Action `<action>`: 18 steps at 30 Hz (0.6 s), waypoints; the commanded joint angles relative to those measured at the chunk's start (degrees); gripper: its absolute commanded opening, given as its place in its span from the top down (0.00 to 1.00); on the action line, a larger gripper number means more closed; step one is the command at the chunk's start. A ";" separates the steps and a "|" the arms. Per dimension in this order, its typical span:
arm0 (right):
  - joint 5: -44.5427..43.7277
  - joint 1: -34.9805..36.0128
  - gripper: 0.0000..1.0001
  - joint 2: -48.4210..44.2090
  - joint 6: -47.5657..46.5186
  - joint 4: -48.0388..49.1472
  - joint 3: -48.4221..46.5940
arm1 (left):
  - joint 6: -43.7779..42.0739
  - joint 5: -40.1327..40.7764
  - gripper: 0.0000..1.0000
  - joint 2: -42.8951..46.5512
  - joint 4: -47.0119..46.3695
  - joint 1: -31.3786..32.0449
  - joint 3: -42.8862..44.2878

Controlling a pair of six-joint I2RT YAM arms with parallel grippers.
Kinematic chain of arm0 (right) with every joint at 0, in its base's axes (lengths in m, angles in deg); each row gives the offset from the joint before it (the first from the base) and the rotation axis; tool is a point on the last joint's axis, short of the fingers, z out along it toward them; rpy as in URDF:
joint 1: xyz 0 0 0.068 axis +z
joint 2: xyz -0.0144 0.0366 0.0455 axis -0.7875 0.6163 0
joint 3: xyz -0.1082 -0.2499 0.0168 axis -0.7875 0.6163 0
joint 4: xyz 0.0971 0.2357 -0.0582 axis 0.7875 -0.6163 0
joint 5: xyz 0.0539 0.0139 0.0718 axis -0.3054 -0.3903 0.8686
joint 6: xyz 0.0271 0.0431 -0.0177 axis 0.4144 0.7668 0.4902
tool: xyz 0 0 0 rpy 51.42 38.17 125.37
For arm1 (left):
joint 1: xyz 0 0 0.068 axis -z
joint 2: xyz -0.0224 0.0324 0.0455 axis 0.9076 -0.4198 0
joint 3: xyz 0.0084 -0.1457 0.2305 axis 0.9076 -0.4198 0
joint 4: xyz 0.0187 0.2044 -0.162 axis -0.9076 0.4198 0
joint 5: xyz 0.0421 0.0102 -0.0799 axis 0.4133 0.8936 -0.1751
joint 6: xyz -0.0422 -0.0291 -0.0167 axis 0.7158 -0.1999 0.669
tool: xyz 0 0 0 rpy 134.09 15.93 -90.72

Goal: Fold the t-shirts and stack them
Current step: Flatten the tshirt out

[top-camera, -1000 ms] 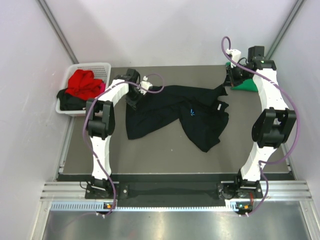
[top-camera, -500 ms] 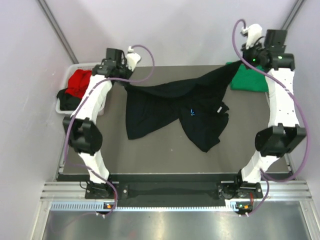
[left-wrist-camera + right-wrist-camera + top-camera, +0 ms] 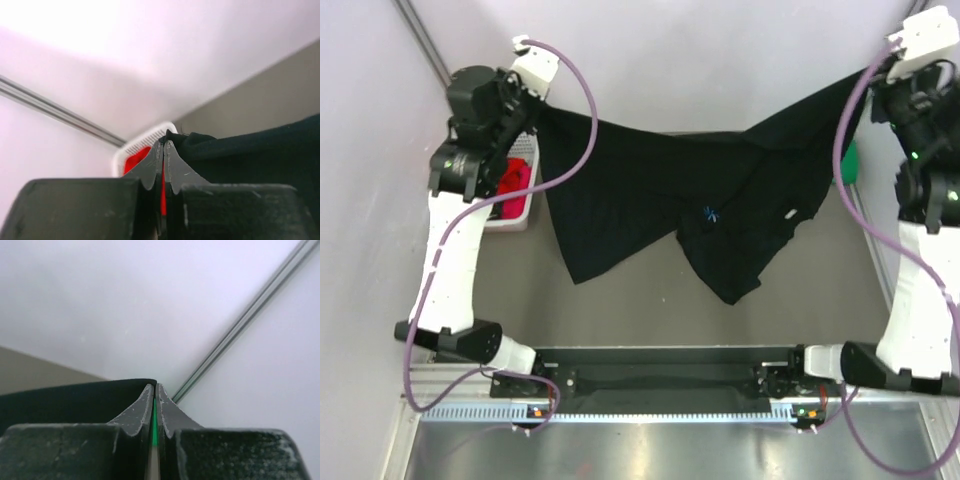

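Observation:
The large black t-shirt (image 3: 660, 190) with a tiny blue chest mark (image 3: 708, 212) hangs spread between both raised arms, its lower part trailing towards the table. My left gripper (image 3: 535, 105) is shut on its left edge; the wrist view shows the jaws (image 3: 164, 145) pinching black cloth (image 3: 240, 150). My right gripper (image 3: 875, 85) is shut on its right edge, black cloth (image 3: 75, 400) at the closed tips (image 3: 155, 387). A green t-shirt (image 3: 847, 160) lies at the back right, mostly hidden. A red t-shirt (image 3: 512, 180) lies in the basket.
The white lattice basket (image 3: 525, 150) stands at the back left under my left arm, also in the left wrist view (image 3: 145, 140). White walls enclose the grey table (image 3: 640, 310) on three sides. A metal rail runs along the near edge.
Both arms have risen and spread outward, lifting the black t-shirt off the table and stretching it between them. My left arm now covers most of the basket.

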 commanded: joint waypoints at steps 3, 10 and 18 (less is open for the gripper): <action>0.11 -0.22 1.00 -11.81 -0.22 9.24 1.53 | -2.25 1.08 1.00 9.63 -7.35 1.00 1.89; 3.19 -0.22 1.00 -22.63 1.44 9.33 1.54 | -0.50 -1.12 1.00 19.83 -7.89 1.00 0.56; 0.47 -0.22 1.00 -26.50 -0.48 9.85 -9.44 | -0.14 -2.44 1.00 25.64 -8.76 -0.75 5.03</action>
